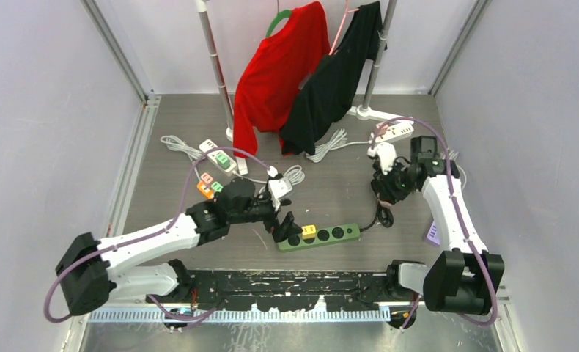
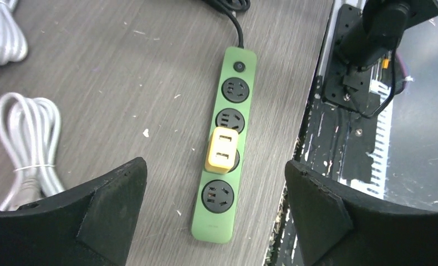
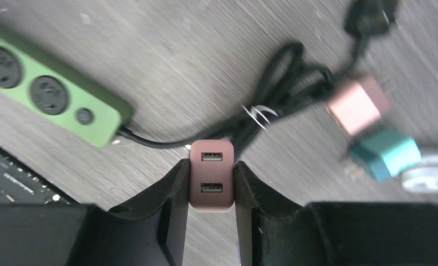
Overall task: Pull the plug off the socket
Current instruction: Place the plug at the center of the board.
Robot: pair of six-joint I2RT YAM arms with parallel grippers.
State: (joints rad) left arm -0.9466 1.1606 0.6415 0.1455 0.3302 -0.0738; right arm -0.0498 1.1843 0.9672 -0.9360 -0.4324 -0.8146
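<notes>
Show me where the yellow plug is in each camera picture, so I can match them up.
Top view: the yellow plug is low centre, on the green power strip.
Left wrist: the yellow plug is mid-picture, in the third socket from the switch on the green power strip.
Right wrist: not in it; only the switch end of the green power strip shows, top left.
Shared landmark: the green power strip.

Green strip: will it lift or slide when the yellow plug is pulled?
Probably lifts with the plug: the strip looks slim and light, nothing pinning it. Rigid, so it would likely tilt whole. Its cord may drag one end.
</notes>
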